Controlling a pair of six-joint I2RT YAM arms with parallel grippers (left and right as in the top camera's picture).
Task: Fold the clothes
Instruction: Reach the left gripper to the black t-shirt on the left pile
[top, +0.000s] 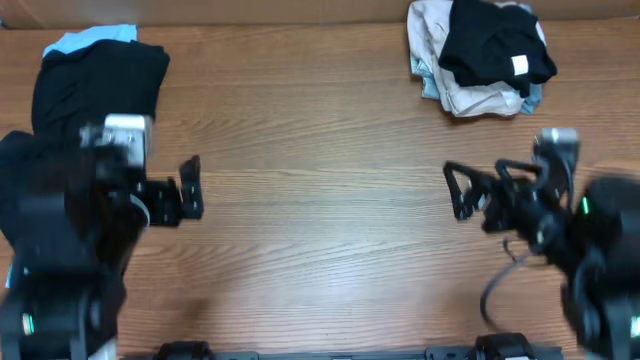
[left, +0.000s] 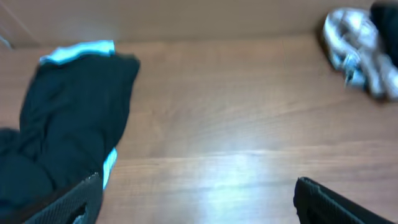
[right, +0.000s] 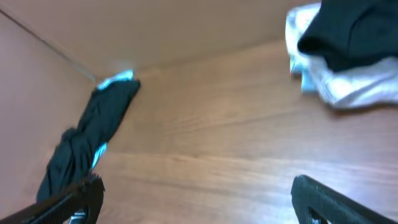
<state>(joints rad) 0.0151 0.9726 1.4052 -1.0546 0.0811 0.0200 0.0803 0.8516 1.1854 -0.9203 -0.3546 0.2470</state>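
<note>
clothes: black shirt (top: 100, 85) bunched far left on surface (top: 320, 130), blue tee (top: 95, 38) under it
pile (top: 480, 55): far right
left claw (top: 190, 188): wide, empty
right claw (top: 458, 192): wide, empty
handling: probably soft, limp; pinch a hem edge

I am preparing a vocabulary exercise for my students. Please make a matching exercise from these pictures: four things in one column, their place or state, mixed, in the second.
Column A
1 black shirt
2 light blue tee
3 beige garment
4 left gripper

Column B
a open, holding nothing
b under a folded black piece, far right
c peeking out from beneath the black shirt
d crumpled at the left end of the table

Pairs: 1-d, 2-c, 3-b, 4-a
</note>
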